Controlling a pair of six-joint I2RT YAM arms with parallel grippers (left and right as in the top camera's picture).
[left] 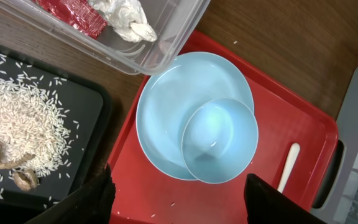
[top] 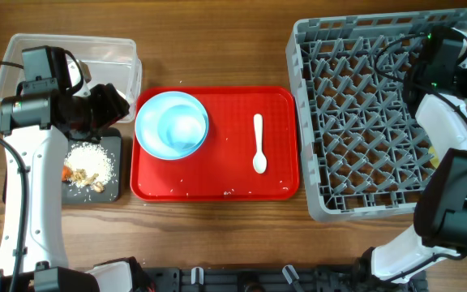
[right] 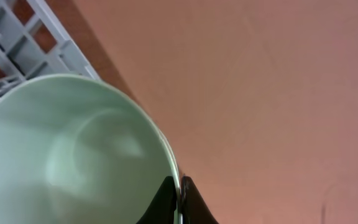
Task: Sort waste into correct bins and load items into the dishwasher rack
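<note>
Left gripper [left: 182,205] held apart beside blue bowl [left: 219,140], which is nested in plate [left: 163,118] on red tray [left: 281,115]. Spoon [top: 259,143] laid on tray. Right gripper [right: 179,190] clamped on mint bowl [right: 73,155] rim, over rack's right side.

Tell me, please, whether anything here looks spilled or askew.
Yes. Rice grains lie scattered past their heap across the black tray, and a few white specks dot the red tray. The light blue bowl sits off-centre on the light blue plate, towards the white spoon. Nothing looks damaged.
</note>
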